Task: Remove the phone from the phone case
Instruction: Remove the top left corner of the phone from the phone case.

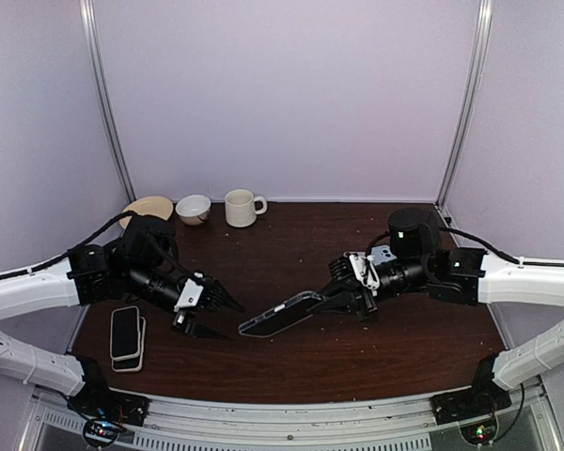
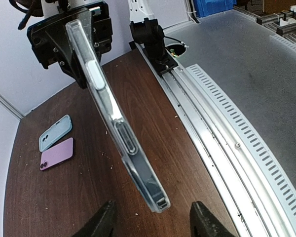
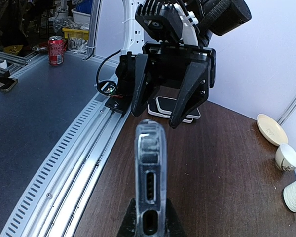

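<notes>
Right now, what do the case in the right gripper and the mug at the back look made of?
case: clear glossy plastic, possibly soft TPU; see-through, with bright highlights.
mug: cream glazed ceramic, probably; opaque, smooth sheen.

— Light is coming from overhead, soft and even; the walls (image 1: 282, 94) are glowing pale and the counter (image 1: 291, 362) is reading dark, with only faint shadows.

— From the left wrist, glare is streaking along the case (image 2: 116, 123), and the fingers (image 2: 101, 224) are blurring at the bottom edge.

— From the right wrist, the near case end is looking soft, and the rail (image 3: 64, 163) is bowing with lens distortion.
</notes>
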